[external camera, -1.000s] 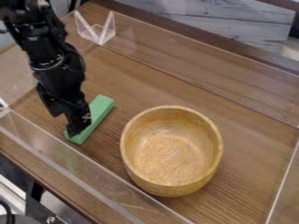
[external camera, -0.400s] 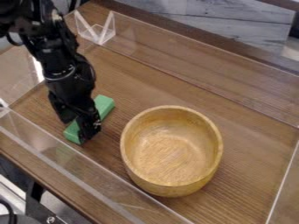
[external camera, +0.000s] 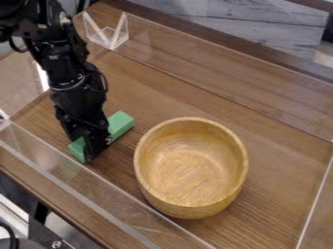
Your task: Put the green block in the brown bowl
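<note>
The green block lies flat on the wooden table, left of the brown bowl. My black gripper points straight down over the block's near end, and its fingers straddle the bar. The jaws look shut on the block, which still rests on the table. Part of the bar is hidden behind the fingers. The bowl stands upright with nothing in it, a short way to the right of the gripper.
A clear plastic wall runs along the table's front and left edges, close to the gripper. A clear folded stand sits at the back left. Bare wooden tabletop stretches behind the bowl.
The gripper shifted right and sank onto the block's near end, and its fingers closed on it. The block now lies at a slightly different angle. The bowl has not moved.
</note>
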Motion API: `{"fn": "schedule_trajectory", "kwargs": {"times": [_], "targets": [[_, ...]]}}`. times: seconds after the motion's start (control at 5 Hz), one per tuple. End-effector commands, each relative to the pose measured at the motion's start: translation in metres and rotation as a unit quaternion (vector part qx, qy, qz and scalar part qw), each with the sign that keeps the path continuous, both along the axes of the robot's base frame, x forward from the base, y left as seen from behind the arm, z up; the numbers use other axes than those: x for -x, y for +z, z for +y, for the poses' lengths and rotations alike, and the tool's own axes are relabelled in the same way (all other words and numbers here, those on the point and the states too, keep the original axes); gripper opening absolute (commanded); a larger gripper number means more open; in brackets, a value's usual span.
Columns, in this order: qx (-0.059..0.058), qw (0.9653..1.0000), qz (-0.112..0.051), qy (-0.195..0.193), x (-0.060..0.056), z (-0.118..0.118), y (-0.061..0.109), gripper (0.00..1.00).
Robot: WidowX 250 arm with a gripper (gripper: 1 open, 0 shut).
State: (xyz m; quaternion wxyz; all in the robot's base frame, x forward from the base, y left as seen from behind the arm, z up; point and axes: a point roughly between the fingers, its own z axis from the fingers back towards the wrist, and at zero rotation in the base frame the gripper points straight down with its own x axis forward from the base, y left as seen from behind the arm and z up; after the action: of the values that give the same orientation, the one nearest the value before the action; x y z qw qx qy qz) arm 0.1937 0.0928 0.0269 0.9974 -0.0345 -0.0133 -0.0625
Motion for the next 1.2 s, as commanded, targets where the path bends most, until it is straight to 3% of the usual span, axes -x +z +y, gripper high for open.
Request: {"fn": "schedule_trajectory", "kwargs": {"times": [0.0,0.2,1.0], "targets": [[-0.01,0.9998,-0.018,0.008,-0.01,0.003,0.024,0.0],[-0.004,0.9997,-0.009,0.021,-0.007,0.002,0.037,0.0],[0.008,0.9994,-0.003,0.032,-0.01,-0.003,0.046,0.0]]}}
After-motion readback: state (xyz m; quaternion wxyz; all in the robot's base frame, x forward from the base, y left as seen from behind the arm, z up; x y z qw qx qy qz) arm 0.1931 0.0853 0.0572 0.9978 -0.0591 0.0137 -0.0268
